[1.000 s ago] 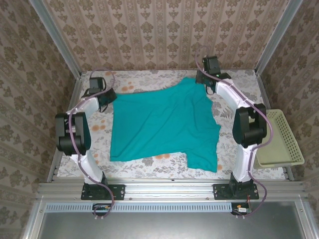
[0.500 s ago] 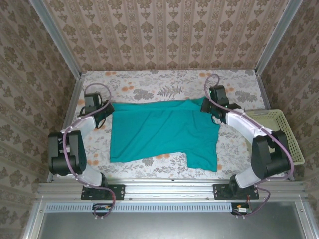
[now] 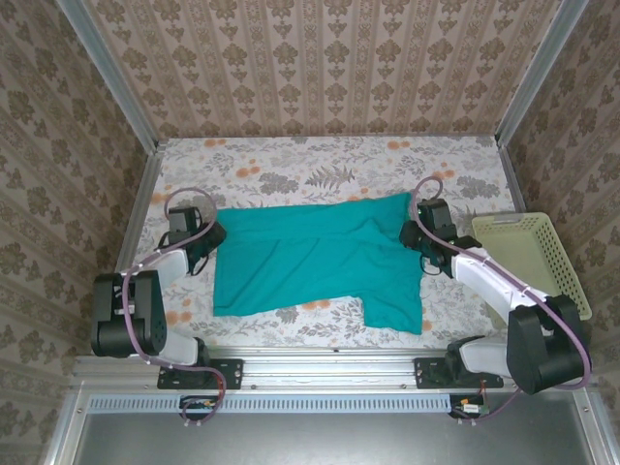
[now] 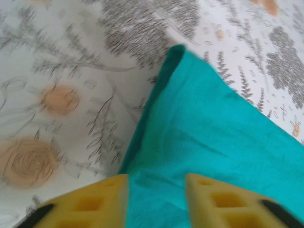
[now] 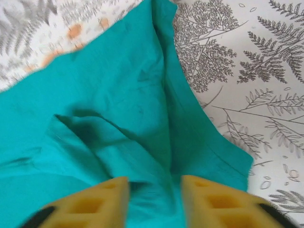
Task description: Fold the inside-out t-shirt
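Top external view: the inside-out t-shirt [image 3: 310, 262] lies spread on the flower-printed bench [image 3: 291, 165] between the two arms. Its far edge is doubled over into a straight fold, and one sleeve reaches toward the near side. The face that shows is plain teal. The left gripper [image 3: 207, 240] sits at the shirt's far left corner and the right gripper [image 3: 413, 232] at its far right corner — too small here to judge how they stand. A pale yellow basket [image 3: 542, 254] stands at the bench's right edge, its near part covered by the right arm.

Left wrist view: the picture is blurred. The yellow fingers [image 4: 90, 202], cut off by the bottom edge, stand apart with teal cloth lying in the gap. The folded corner points away over the print.

Right wrist view: here too the fingers [image 5: 213, 199] are parted and cut off below. Rumpled cloth with a hem fold lies between them — the fabric runs out of frame on the left.
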Controlling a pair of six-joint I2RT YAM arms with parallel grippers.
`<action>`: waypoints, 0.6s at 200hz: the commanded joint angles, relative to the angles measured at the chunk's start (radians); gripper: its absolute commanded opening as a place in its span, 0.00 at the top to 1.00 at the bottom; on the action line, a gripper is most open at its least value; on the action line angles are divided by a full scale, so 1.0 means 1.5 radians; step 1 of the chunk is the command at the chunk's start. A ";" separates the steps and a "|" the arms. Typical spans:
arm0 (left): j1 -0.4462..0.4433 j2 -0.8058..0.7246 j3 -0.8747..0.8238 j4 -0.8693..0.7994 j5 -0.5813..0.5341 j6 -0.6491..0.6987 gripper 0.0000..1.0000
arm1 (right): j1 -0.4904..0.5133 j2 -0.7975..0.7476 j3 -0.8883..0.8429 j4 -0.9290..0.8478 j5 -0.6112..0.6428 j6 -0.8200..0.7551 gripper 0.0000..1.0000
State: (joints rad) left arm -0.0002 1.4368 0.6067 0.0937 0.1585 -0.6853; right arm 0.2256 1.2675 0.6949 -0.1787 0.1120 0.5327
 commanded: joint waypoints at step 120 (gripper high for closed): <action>-0.103 0.195 0.260 -0.128 0.006 0.038 0.42 | 0.005 0.405 0.417 -0.087 -0.049 0.035 0.43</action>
State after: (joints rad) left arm -0.1627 1.6196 0.9684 -0.1017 0.0998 -0.6250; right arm 0.2459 1.7588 1.2160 -0.2440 0.0967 0.5426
